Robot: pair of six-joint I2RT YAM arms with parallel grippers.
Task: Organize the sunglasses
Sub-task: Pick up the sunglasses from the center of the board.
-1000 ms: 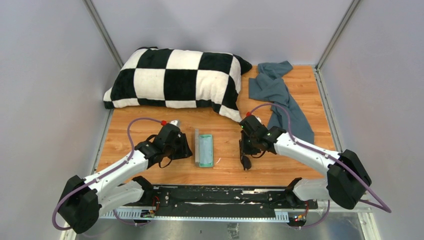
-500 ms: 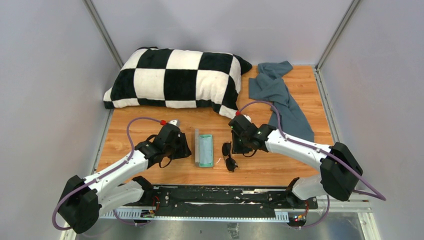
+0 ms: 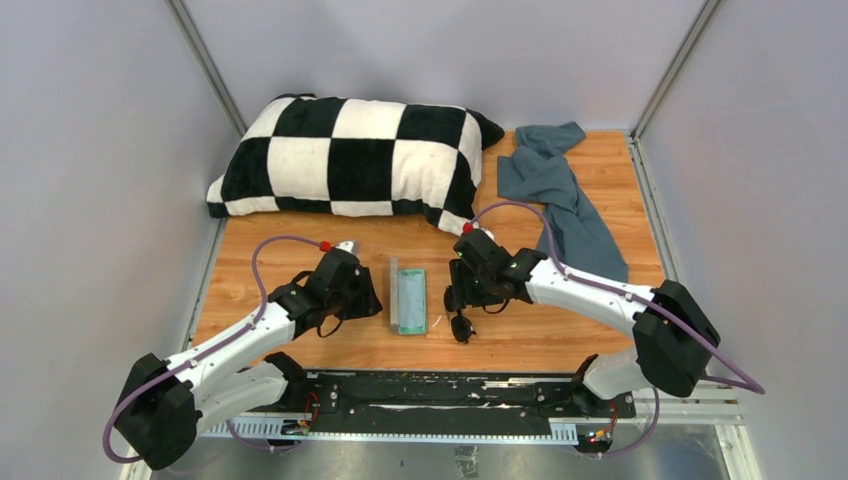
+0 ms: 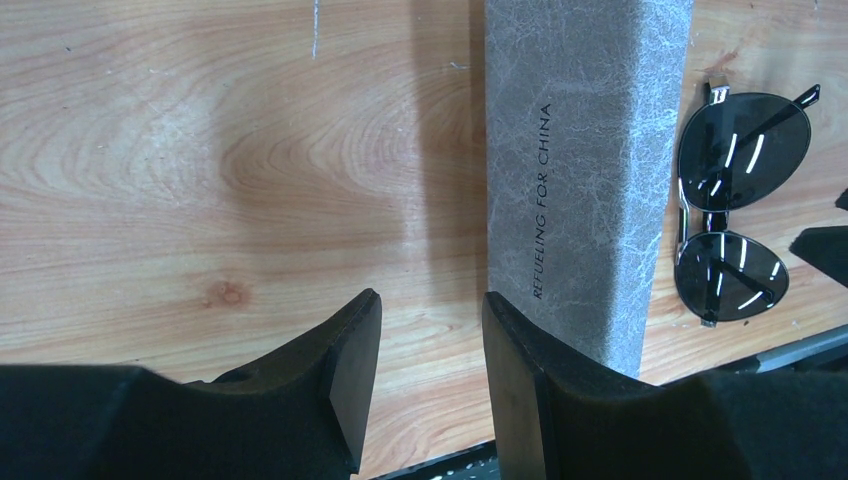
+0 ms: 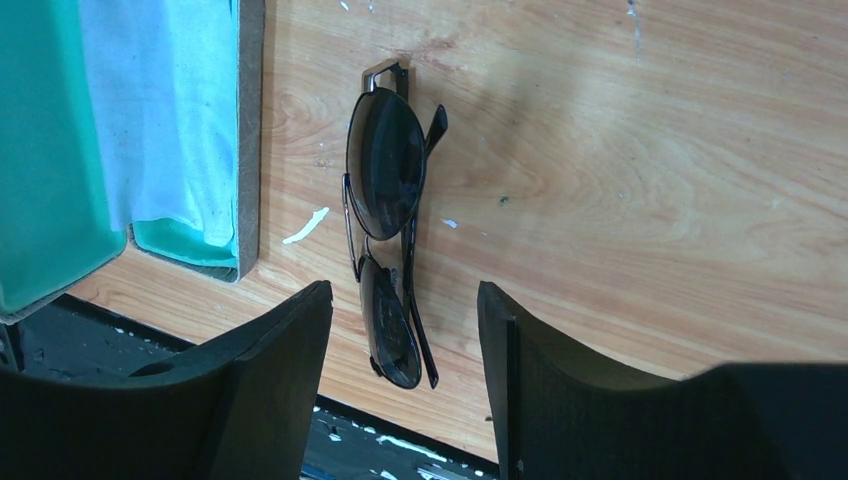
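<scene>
Sunglasses (image 5: 385, 230) lie folded on the table (image 5: 650, 180), just beside the case (image 5: 250, 130) on its right-arm side, long axis parallel to the case's long edge. Your right gripper (image 5: 402, 295) is the nearer one. It hangs over them w/ jaws wide, straddling the near lens and holding nothing, so closing would pinch across the narrow width. Left gripper (image 4: 428, 305) is on the case's opposite side: narrow gap, empty.

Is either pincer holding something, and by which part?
Nothing is held. The left pincer and right pincer are open; the sunglasses lie on the table.
</scene>
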